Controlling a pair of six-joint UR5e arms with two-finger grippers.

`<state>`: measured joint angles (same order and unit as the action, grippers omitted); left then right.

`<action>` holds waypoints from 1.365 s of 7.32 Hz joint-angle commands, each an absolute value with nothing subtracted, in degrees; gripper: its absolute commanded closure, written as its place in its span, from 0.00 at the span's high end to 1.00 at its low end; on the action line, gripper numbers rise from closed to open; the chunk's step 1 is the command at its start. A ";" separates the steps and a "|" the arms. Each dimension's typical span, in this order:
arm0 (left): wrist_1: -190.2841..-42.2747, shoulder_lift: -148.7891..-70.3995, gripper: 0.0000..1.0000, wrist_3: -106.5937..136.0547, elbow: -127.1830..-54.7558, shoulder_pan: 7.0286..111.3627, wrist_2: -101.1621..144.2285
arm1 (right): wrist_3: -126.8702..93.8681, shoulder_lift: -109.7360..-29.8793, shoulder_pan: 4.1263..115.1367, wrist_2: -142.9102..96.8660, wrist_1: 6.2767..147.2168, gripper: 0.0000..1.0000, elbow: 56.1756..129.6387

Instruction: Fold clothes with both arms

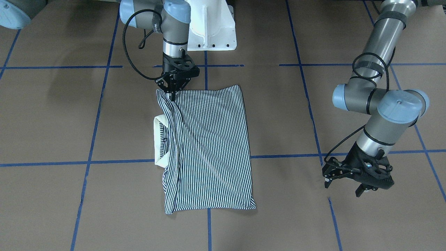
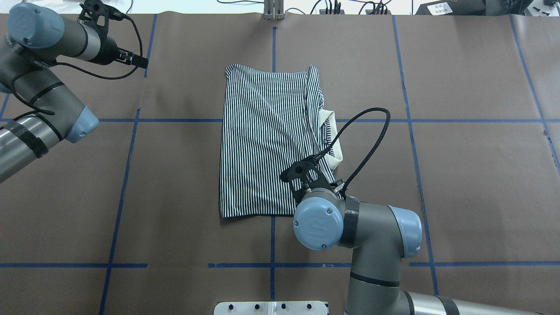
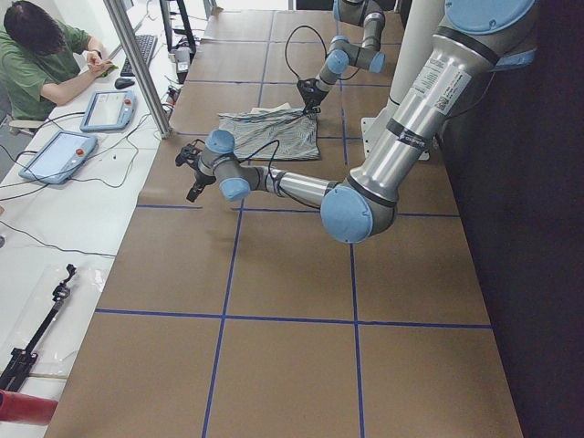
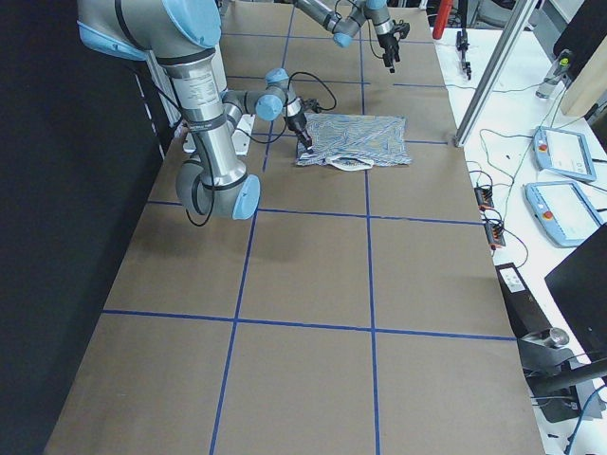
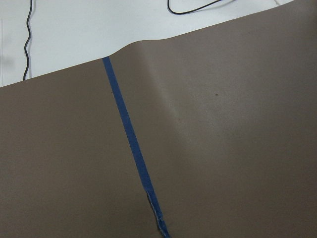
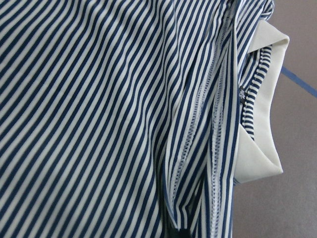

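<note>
Listing from the robot's side outward, 5 entries.

1. White pedestal base [image 1: 212,31]: stands at the near edge of the counter [image 1: 52,122], which is covered in brown paper and gridded with blue tape lines [image 1: 97,115].
2. Right arm [image 1: 176,31]: reaches straight down, jaws pinched shut on the shirt's near corner on the robot's right.
3. Polo shirt [image 1: 209,146]: navy-and-white stripes. It lies flat mid-counter just beyond the base, folded into 1 long rectangle running away from the robot. A loose ridge of doubled fabric runs along its right edge.
4. Collar [image 1: 158,139]: cream, poking out from under that right edge about midway along.
5. Left arm [image 1: 383,42]: on the far side, well apart from the shirt, jaws spread open and empty above bare counter.

Handling, as judged: a light, limp knit with no stiffness. It will likely sag, stretch and slide on the paper, and the layers may part if only the top 1 is caught. The best holds look to be the corners and hemmed edges, pinching all layers. A far corner seems the natural spot for the left jaws.
</note>
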<state>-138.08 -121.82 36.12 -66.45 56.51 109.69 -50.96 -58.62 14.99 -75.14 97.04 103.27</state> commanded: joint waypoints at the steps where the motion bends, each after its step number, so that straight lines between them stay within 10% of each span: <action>1: -138.08 -121.82 1.00 36.12 -66.45 56.51 109.69 | -50.98 -60.80 15.64 -75.15 97.21 0.00 106.33; 5: -138.08 -121.82 1.00 36.12 -66.45 56.51 109.69 | -56.59 -68.73 13.80 -75.06 97.12 0.00 111.09; 6: -138.08 -121.82 1.00 36.12 -66.36 56.51 109.69 | -56.69 -68.64 13.45 -75.06 97.12 0.63 110.75; 7: -138.08 -121.82 1.00 36.12 -66.44 56.51 109.60 | -56.78 -68.38 13.36 -75.06 97.12 1.00 111.00; 10: -137.99 -121.99 1.00 36.21 -67.14 56.51 109.77 | -56.25 -67.76 18.43 -82.21 96.95 1.00 118.18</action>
<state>-138.06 -121.85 36.10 -66.67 56.51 109.70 -56.27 -67.89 15.65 -77.63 97.08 114.56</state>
